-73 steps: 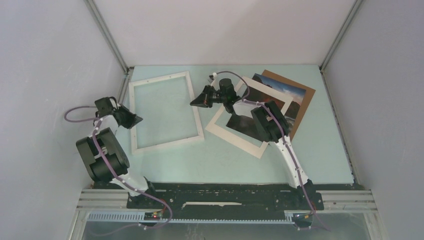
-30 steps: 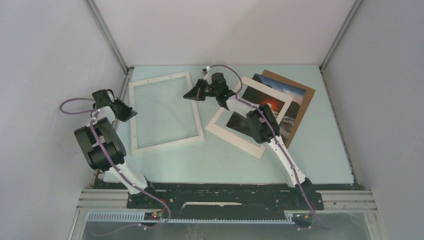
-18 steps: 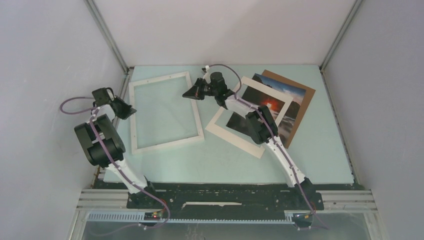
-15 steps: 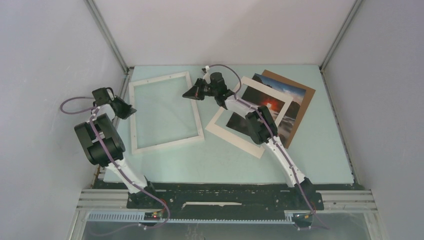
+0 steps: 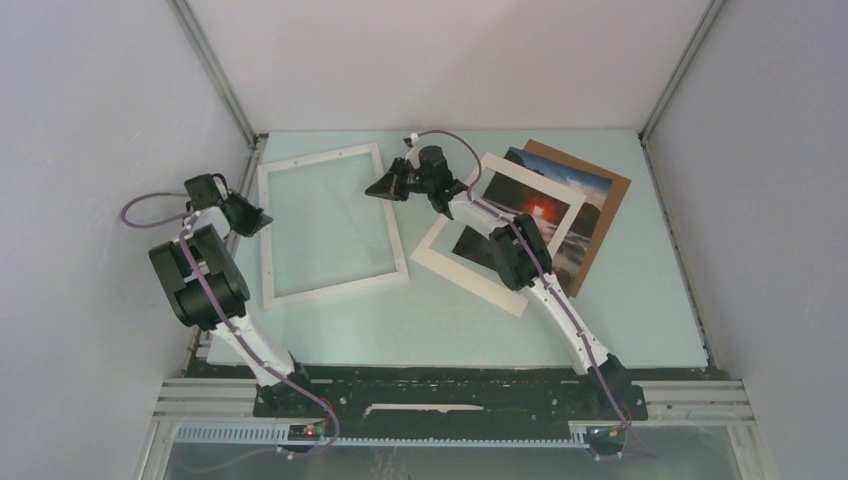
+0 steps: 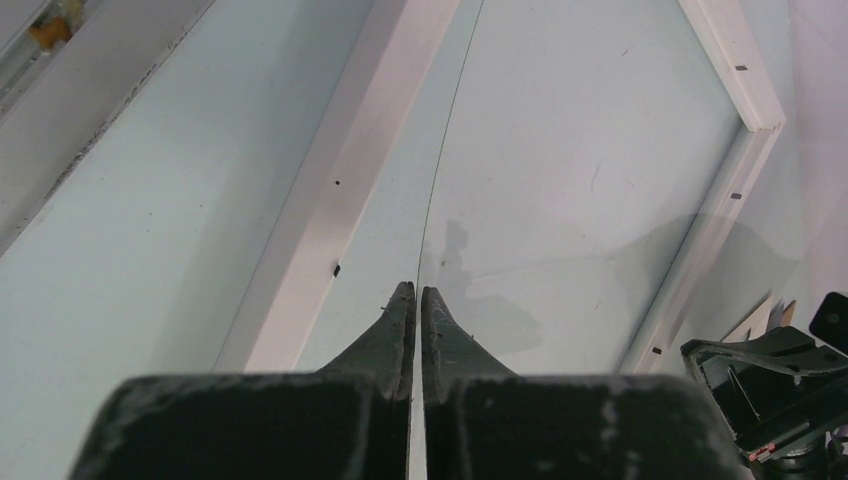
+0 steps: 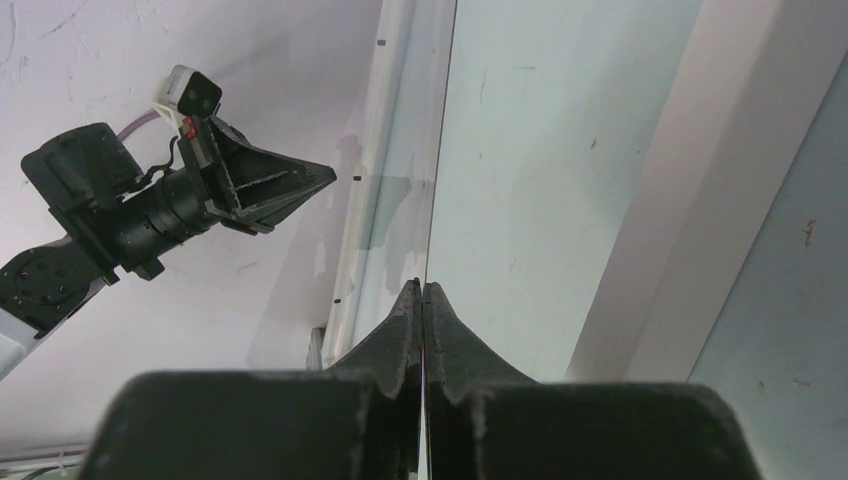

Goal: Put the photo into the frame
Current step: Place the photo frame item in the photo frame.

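The white frame (image 5: 333, 283) lies flat on the left half of the table. Above it hangs a thin clear pane (image 5: 322, 205), almost invisible from the top and seen edge-on as a fine line (image 6: 442, 150) in both wrist views. My left gripper (image 5: 264, 222) is shut on the pane's left edge (image 6: 417, 290). My right gripper (image 5: 373, 190) is shut on its right edge (image 7: 421, 285). The photo (image 5: 538, 211), dark clouds with a red-orange glow inside a wide white border, lies to the right of the frame, partly under my right arm.
A brown backing board (image 5: 612, 186) lies under the photo at the back right, with more of the same photo showing outside the white border. The frame's rails (image 6: 330, 200) (image 7: 690, 190) run below both grippers. Grey walls close in the left, back and right.
Since the oldest frame both grippers have shifted toward the back with the pane between them. Over the last half second almost nothing has moved.
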Tool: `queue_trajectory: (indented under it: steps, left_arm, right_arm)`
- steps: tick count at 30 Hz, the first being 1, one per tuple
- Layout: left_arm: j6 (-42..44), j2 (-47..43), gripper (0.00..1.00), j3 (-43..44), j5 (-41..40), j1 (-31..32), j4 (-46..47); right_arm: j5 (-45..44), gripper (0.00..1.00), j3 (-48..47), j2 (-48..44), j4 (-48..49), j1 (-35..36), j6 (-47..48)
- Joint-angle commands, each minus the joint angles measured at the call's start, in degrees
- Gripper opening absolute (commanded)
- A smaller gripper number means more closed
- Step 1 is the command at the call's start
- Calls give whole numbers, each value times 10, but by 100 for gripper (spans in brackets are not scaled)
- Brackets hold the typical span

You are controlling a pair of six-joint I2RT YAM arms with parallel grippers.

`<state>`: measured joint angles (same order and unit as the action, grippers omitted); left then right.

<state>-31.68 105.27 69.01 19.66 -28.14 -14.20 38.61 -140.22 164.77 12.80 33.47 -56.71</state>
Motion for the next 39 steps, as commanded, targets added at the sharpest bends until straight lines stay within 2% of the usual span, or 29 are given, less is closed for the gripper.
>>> queue_trajectory:
  steps: [1,19,28,39]
  left_arm:
    - [-2,7,0,9,-3,-9,13]
    - [15,-6,0,-33,-19,-8,2]
    - [13,8,0,-26,-19,-8,1]
    - [14,21,0,-14,-15,-8,-1]
  right_arm:
    - [-5,0,-24,5,17,3,1]
    - [8,0,26,-19,39,3,0]
    - [4,0,63,-37,56,1,0]
    - [4,0,64,-36,57,2,0]
